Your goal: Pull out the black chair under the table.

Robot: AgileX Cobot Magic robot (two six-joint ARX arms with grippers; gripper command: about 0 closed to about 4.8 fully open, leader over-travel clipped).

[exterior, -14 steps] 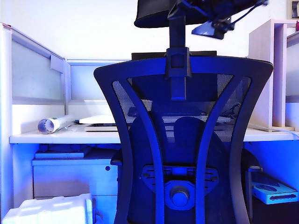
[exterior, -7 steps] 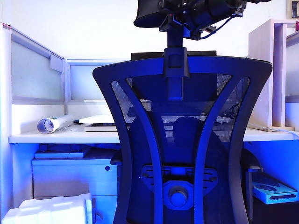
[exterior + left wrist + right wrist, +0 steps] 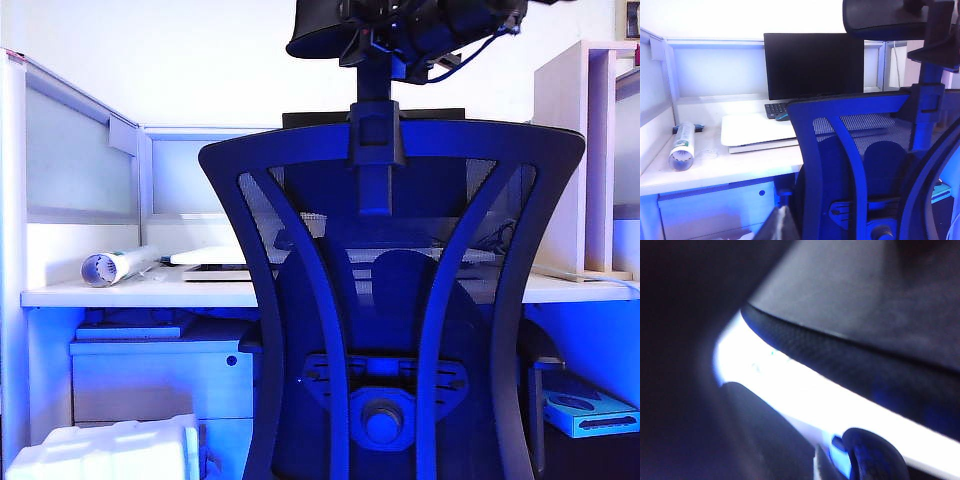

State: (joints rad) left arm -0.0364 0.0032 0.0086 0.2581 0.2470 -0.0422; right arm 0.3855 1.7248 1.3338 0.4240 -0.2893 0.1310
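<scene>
Black chair parked tight against the table, seat tucked under the white top: blue-tinted curved plastic back frame, see-through mesh, central post, padded headrest above the back. Right gripper up at the headrest, fingers seemingly clamped on its padded edge, though the right wrist view is too dark and blurred to confirm. Left gripper just showing at the bottom edge of the left wrist view, finger state impossible to tell; monitor, keyboard and rolled tube on the table beyond the chair.
</scene>
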